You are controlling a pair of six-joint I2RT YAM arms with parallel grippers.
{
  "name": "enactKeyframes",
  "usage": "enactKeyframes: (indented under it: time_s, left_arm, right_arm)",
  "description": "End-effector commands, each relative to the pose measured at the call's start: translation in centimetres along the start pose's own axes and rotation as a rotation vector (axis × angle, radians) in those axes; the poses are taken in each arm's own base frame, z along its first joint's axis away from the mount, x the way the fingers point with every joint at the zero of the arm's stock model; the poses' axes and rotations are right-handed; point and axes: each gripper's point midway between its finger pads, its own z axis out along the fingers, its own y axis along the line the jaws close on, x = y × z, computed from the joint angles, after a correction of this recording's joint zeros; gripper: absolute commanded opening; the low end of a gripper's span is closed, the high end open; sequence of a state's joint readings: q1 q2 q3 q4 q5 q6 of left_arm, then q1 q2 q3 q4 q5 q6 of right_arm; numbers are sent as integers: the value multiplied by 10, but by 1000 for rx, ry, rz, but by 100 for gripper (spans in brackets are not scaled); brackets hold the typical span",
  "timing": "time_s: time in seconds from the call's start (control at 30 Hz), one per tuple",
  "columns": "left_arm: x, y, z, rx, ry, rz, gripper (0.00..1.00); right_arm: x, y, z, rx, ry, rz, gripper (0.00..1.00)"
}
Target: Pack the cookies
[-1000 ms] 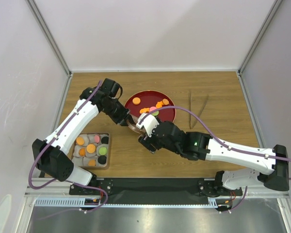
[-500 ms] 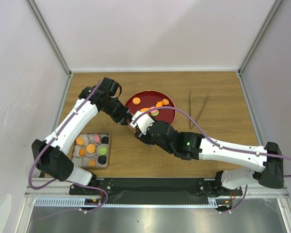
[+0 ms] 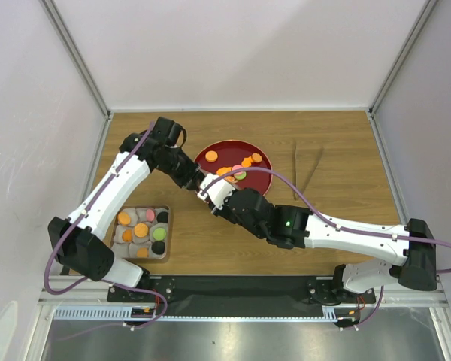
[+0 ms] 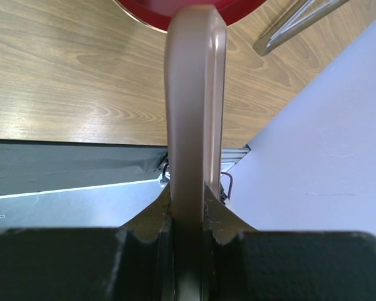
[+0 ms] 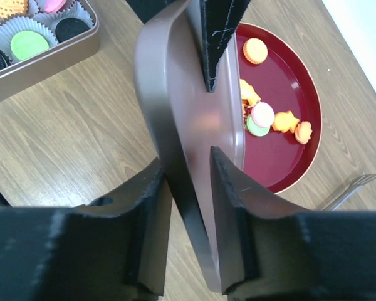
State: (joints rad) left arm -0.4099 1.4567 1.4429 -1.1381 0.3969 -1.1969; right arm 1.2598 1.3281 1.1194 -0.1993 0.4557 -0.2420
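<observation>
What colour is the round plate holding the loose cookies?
Deep red. The plate shows best in the right wrist view.

Flat round cookies point(image 3: 211, 156), mostly orange, lie on the red plate point(image 3: 237, 149) and in the box point(image 3: 169, 226)

Satin metal lid point(image 5: 175, 144) among gloss, wood grain and matt black

The lid is pinkish-brown metal, smooth, with a soft satin sheen and pale highlights along its rim. The fingers point(image 5: 232, 213) of the right tool point(image 5: 188, 160) on it are matt black with a finely grainy face, and the left tool point(image 4: 188, 200) shows the same dull black. Behind the lid, the red plate point(image 5: 282, 125) is smooth and glossy, and its cookies point(image 5: 262, 114) look dry and matt. The box point(image 5: 44, 66) near the lid shares its metallic finish and holds pleated white paper cups point(image 5: 25, 24). Under the lid, the bench point(image 5: 69, 144) has a matt wood-grain top. The tongs point(image 4: 301, 22), well apart from the lid, look like bright metal.
</observation>
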Motion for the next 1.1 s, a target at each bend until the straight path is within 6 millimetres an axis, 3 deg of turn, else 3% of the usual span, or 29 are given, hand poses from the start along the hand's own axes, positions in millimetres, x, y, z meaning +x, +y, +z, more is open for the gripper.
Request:
enactKeyframes:
  time_s: [0.0, 0.2, 0.37, 0.47, 0.57, 0.7, 0.73, 0.83, 0.9, 1.07]
  left_arm:
    - [10, -19, -25, 96, 12, 31, 10]
    - [4, -26, -33, 116, -34, 49, 48]
    - [-9, -25, -39, 106, -99, 59, 72]
    - [-26, -21, -45, 96, -174, 74, 81]
    - [-50, -7, -51, 62, -257, 67, 82]
    - [-84, 23, -60, -19, -382, 50, 82]
    - [-102, 38, -67, -77, -466, 38, 82]
    - [-126, 81, -78, -225, -559, -6, 83]
    - [-141, 121, -87, -342, -639, -81, 83]
    - [-155, 191, -97, -414, -715, -283, 83]
  right_arm:
    - [-25, -10, 0, 44, -72, 18, 28]
    - [-31, -13, 0, 49, -82, 14, 0]
    - [-35, -19, -3, 57, -83, 36, 0]
    - [-34, -25, -6, 63, -66, 62, 0]
    - [-30, -27, -10, 46, -46, 101, 0]
    - [-22, -30, -17, 47, -16, 136, 0]
    - [-18, -31, -18, 48, -2, 141, 0]
    - [-17, -35, -21, 36, 0, 188, 0]
    - [-18, -37, -20, 18, 1, 230, 0]
    - [-18, -35, -18, -42, 1, 277, 0]
